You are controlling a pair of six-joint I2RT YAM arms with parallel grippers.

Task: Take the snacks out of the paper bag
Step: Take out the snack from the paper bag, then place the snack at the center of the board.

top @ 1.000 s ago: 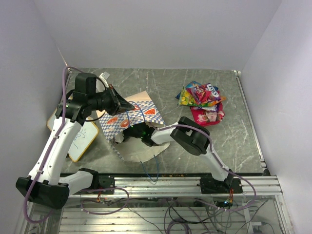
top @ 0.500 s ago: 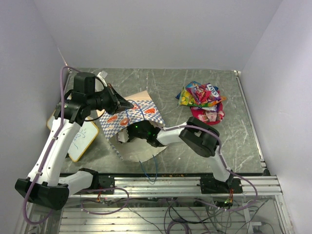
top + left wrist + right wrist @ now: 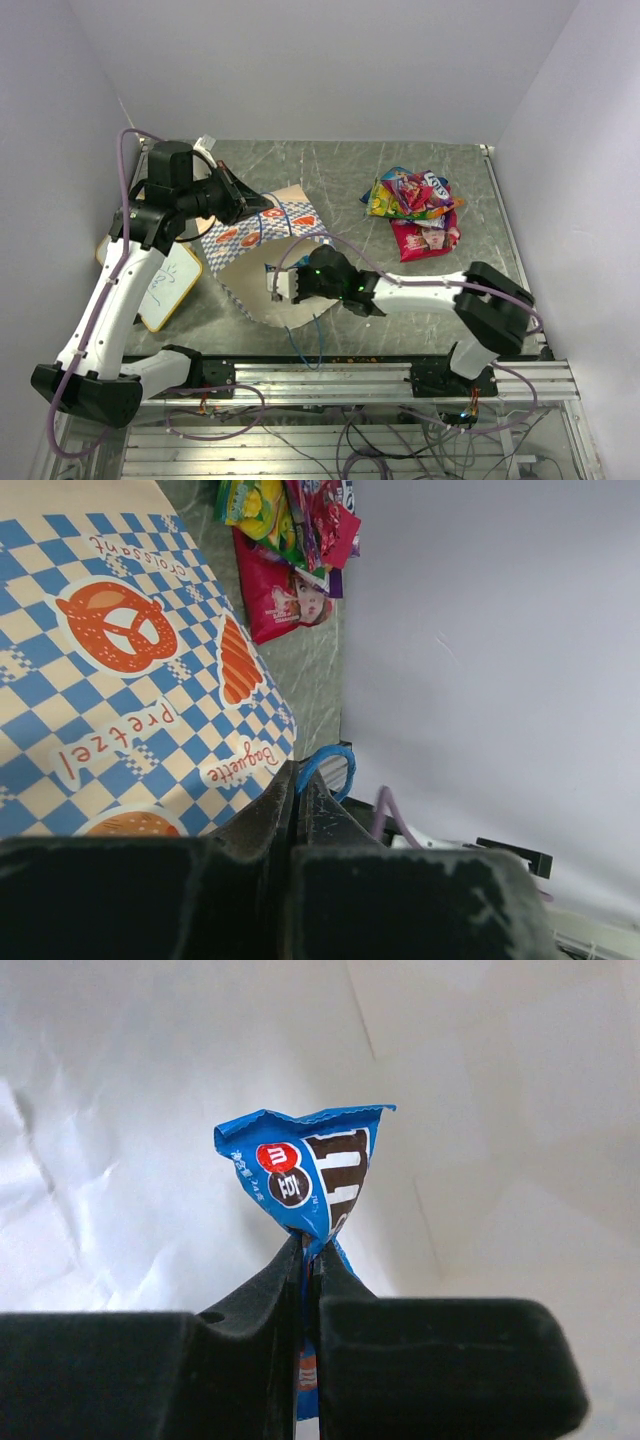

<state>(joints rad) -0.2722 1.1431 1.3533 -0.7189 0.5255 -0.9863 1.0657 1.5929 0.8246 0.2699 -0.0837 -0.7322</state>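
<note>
Blue packet [image 3: 305, 1185]: pinched in closed right end effector [image 3: 308, 1260] at paper bag [image 3: 120, 660] mouth. Left end effector [image 3: 295, 790] clamps bag's blue cord handle. Snack pile [image 3: 415, 210] out, far right; bag's remainder unseen.

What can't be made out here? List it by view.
Top view: the blue packet in the shut right tool is hidden by that tool.
Top view: whether more snacks lie deep inside the paper bag; its checkered wall covers that part.
Left wrist view: the snack pile is cut by the top edge; packets overlap, count unclear.
</note>
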